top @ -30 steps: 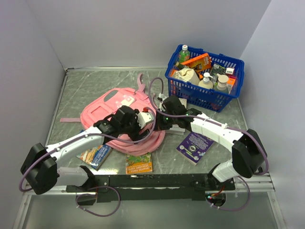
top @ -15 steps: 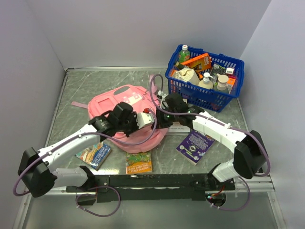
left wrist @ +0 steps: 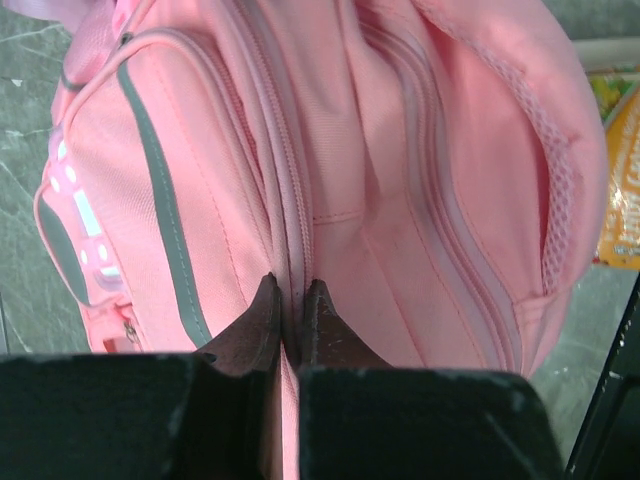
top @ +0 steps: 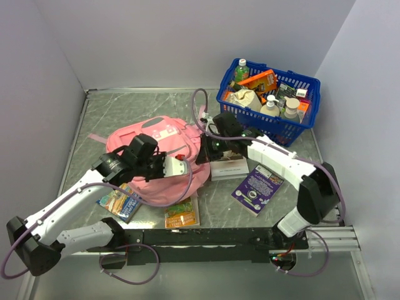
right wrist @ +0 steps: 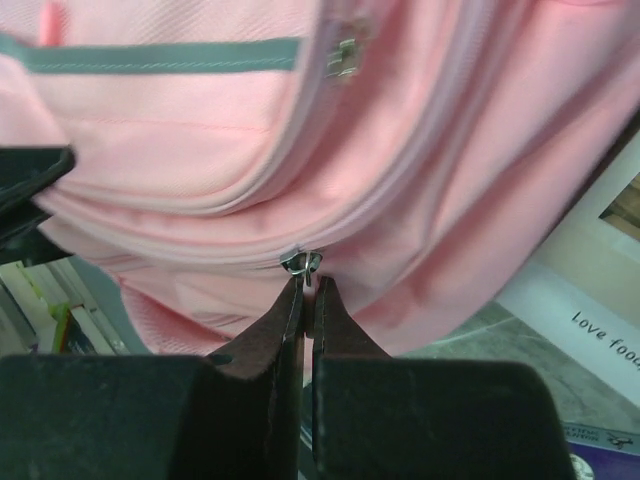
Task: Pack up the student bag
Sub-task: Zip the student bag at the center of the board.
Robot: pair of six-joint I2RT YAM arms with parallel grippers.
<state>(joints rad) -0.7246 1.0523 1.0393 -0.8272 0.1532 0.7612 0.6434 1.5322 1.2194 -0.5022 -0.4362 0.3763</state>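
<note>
Left gripper [left wrist: 290, 297] is pinched tight on a zipper seam of the student bag [top: 147, 131], on the side facing away from the blue basket [top: 253, 125]. Right gripper [right wrist: 307, 290], jaws together, nips the metal zipper pull [right wrist: 300, 262] on the bag's basket-facing side. The pink bag lies just left of the basket.

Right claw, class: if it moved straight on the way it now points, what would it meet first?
The right claw, shut on the zipper pull, points into the student bag. Going on, it would first press the pink fabric just behind that zipper, as far as the wrist view shows.
</note>
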